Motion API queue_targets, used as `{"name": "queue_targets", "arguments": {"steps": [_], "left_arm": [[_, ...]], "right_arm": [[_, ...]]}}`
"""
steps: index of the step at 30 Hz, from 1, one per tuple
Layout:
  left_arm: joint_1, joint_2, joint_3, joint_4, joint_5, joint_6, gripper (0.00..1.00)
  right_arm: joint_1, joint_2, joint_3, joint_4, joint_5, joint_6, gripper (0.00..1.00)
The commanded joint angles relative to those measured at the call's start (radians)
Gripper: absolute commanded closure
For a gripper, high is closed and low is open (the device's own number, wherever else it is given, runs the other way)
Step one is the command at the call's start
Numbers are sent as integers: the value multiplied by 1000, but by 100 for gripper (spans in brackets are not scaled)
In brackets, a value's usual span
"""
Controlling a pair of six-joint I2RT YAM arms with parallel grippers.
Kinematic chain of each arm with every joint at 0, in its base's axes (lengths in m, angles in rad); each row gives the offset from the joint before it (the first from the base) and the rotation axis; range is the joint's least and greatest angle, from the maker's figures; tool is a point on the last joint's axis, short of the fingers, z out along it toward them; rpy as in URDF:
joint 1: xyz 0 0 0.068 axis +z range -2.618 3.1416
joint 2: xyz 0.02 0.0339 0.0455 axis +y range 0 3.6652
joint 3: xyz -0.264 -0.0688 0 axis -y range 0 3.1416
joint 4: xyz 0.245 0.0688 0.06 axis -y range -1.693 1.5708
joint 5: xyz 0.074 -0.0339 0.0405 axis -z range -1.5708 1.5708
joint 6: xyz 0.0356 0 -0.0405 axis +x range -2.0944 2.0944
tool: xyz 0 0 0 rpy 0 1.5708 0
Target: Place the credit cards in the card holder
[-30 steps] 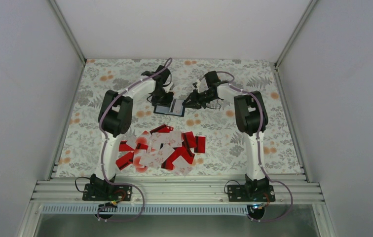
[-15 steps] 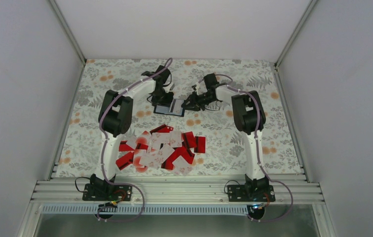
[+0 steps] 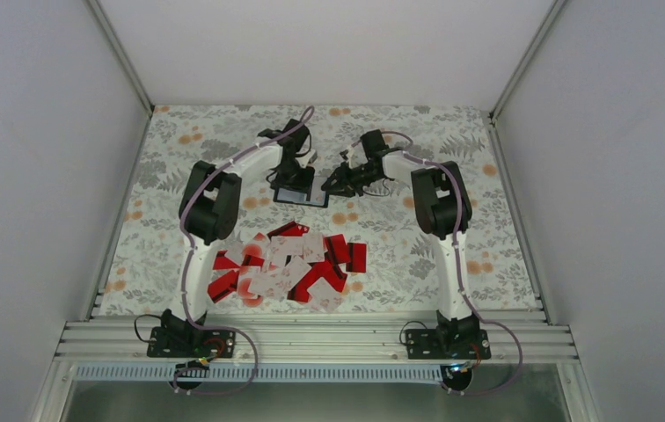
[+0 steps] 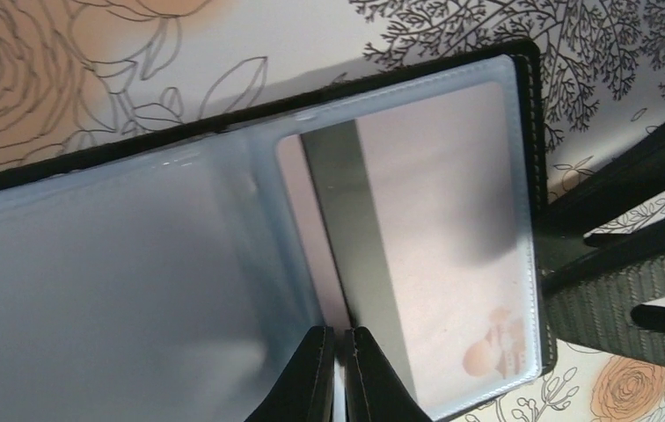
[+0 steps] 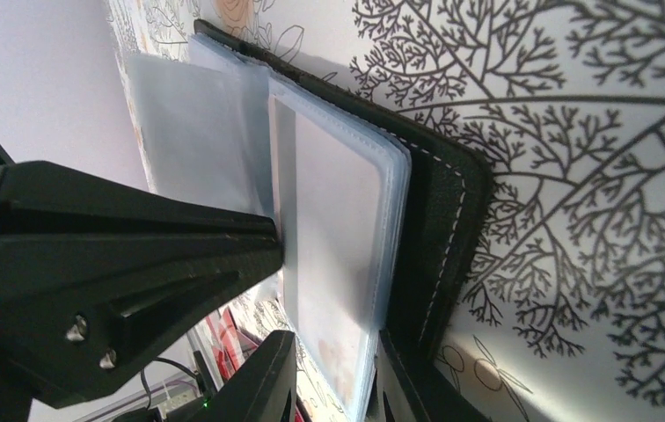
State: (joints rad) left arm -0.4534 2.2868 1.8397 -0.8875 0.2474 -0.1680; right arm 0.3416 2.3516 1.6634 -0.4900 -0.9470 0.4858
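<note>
Seating a card [image 4: 434, 229]: your left gripper [image 4: 339, 374] is pressed shut, right gripper [image 5: 332, 374] is part open at the card holder's edge; next, fetch more credit cards [image 3: 285, 268].

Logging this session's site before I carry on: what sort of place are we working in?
Likely a lab test booth, not a home: plain white walls on three sides, a flowered cloth as the work surface, and two robot arms bolted to a metal rail.

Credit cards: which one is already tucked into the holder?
The pale card with the grey stripe, behind a clear sleeve of the open card holder. The rest lie loose in a red-and-white heap, outside it.
</note>
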Motion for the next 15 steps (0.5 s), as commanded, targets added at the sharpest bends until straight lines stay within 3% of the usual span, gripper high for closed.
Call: {"name": "queue_targets", "arguments": {"steps": [1,15], "left_arm": [[-11,44,4,2,18,12,94],[-6,8,26,-18,-8,-13,94]], "right_arm": [[17,27,37,-11,-12,-9,75],[21,8,42,-21,-15,-27,76]]}}
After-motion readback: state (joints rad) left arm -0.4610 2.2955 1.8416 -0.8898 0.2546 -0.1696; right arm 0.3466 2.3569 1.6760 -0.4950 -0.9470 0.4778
